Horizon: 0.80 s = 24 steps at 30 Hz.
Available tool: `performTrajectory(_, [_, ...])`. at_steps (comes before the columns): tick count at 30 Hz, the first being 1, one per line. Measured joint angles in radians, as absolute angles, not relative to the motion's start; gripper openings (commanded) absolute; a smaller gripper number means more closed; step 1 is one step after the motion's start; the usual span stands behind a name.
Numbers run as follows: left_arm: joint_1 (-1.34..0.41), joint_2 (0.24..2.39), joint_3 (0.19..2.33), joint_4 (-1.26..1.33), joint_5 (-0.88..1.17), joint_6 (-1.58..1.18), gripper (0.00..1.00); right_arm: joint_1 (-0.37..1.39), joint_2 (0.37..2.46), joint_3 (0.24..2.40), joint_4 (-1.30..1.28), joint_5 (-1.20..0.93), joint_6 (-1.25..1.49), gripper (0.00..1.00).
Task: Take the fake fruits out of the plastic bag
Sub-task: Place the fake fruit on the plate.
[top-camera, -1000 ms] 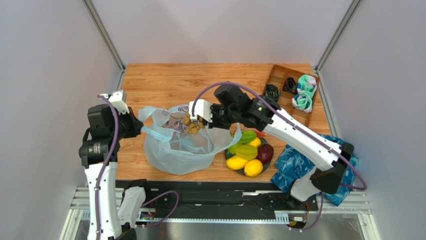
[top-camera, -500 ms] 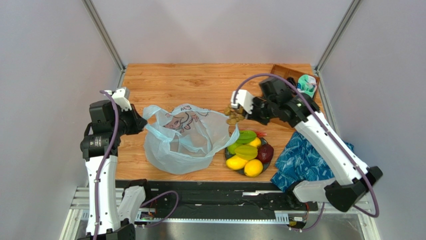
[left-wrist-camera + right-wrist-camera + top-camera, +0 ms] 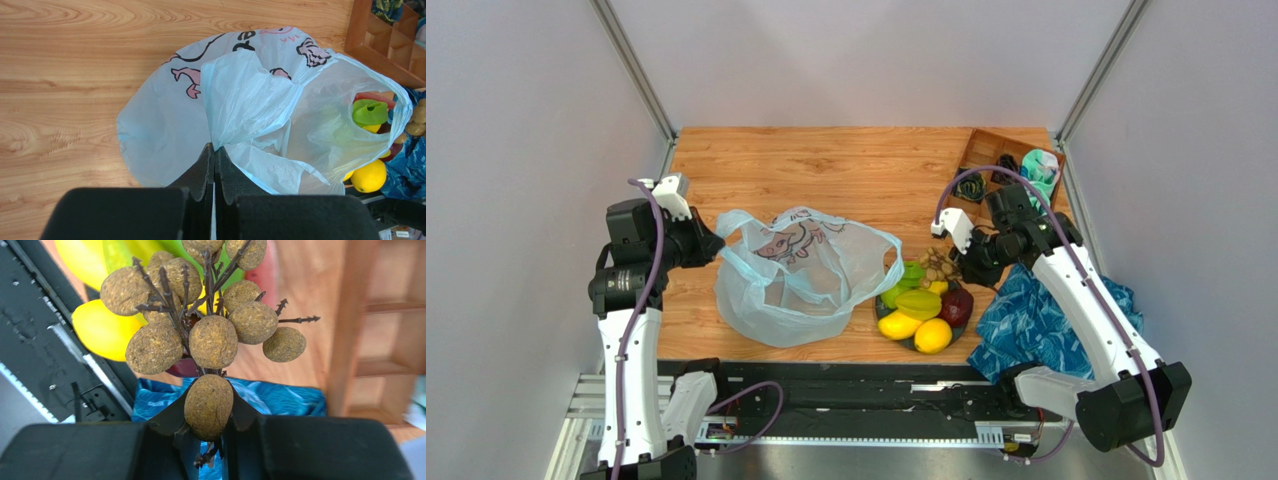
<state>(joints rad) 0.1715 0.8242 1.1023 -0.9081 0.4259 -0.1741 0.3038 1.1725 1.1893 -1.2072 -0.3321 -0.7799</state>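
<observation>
The plastic bag (image 3: 791, 285) lies slumped on the wooden table, its mouth facing right. My left gripper (image 3: 714, 245) is shut on the bag's left handle (image 3: 240, 105), the thin film pinched between its fingertips (image 3: 214, 146). My right gripper (image 3: 956, 262) is shut on a brown grape bunch (image 3: 212, 340), gripping its lowest ball. The bunch (image 3: 938, 265) hangs just over a dark plate (image 3: 888, 338). On the plate lie other fake fruits: a yellow lemon (image 3: 933, 335), a starfruit (image 3: 919, 302), a dark red apple (image 3: 957, 305) and a green pear (image 3: 912, 272).
A wooden divided tray (image 3: 982, 150) with rolled socks sits at the back right. A blue patterned cloth (image 3: 1036, 320) lies right of the plate, under the right arm. The black rail (image 3: 846, 385) runs along the near edge.
My right arm has carried the grape bunch out of the bag's mouth and rightward to just above the plate. The left gripper has kept hold of the handle.
</observation>
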Motion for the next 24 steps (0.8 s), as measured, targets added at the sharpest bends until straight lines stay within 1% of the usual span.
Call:
performTrajectory(5, [0.171, 0.825, 1.102, -0.906, 0.429, -0.174, 0.0, 0.305, 1.158, 1.097, -1.178, -0.373, -0.783, 0.0])
performTrajectory(7, [0.171, 0.825, 1.102, -0.907, 0.429, -0.173, 0.0, 0.305, 1.165, 1.087, -1.161, -0.381, -0.783, 0.02])
performTrajectory(13, [0.171, 0.825, 1.102, -0.907, 0.429, -0.173, 0.0, 0.305, 1.215, 1.069, -1.118, -0.4, -0.783, 0.28])
performTrajectory(14, [0.171, 0.825, 1.102, -0.907, 0.429, -0.173, 0.0, 0.305, 1.219, 1.064, -1.115, -0.4, -0.783, 0.36])
performTrajectory(16, [0.172, 0.825, 1.102, -0.907, 0.429, -0.172, 0.0, 0.304, 1.224, 1.056, -1.114, -0.401, -0.781, 0.42])
performTrajectory(18, [0.172, 0.825, 1.102, -0.907, 0.429, -0.172, 0.0, 0.305, 1.227, 1.051, -1.118, -0.403, -0.784, 0.53])
performTrajectory(20, [0.172, 0.825, 1.102, -0.907, 0.429, -0.172, 0.0, 0.304, 1.234, 1.05, -1.121, -0.404, -0.785, 0.6])
performTrajectory(24, [0.174, 0.825, 1.101, -0.906, 0.432, -0.172, 0.0, 0.304, 1.246, 1.054, -1.146, -0.402, -0.785, 0.61])
